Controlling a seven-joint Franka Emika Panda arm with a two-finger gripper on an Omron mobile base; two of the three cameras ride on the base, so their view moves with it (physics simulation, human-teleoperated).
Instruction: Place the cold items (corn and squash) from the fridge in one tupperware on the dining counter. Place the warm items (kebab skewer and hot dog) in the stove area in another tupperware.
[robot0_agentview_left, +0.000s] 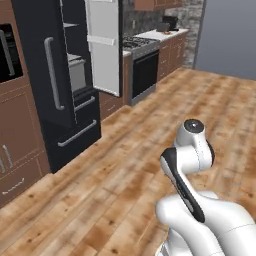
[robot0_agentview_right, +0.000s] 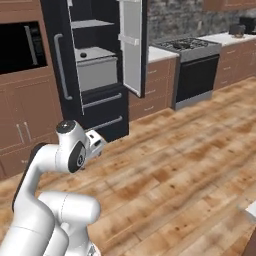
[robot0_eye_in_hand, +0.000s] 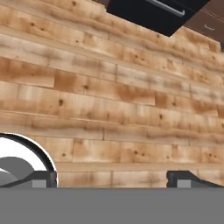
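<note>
A: Nearest first. Arm (robot0_agentview_left: 192, 165) is folded up close over the base, wrist tucked. Why?

B: My read: a travel pose, kept compact while the base stands out on the wood floor (robot0_agentview_left: 150, 150), well apart from every cabinet.

A: End effector (robot0_eye_in_hand: 111, 179)?

B: Hand view has the two fingertips (robot0_eye_in_hand: 186, 179) at opposite sides of the frame, bare planks between them. Jaws fully spread, nothing held. It points down at the floor.

A: Further out?

B: Fridge (robot0_agentview_right: 85, 65), one door (robot0_agentview_right: 131, 45) swung wide, the other shut. Open so the shelves can be reached, I judge. Inside: a pale drawer (robot0_agentview_right: 97, 72) under a light shelf. Corn and squash cannot be made out at this range.

A: Beyond that?

B: Stove (robot0_agentview_right: 192, 65), just past the fridge along the same wall, a short worktop (robot0_agentview_right: 159, 54) between them. Something dark sits on the burners; skewer or hot dog, cannot tell.

A: Stage?

B: Judged as approach: nothing collected yet, fridge likely the first stop.
</note>
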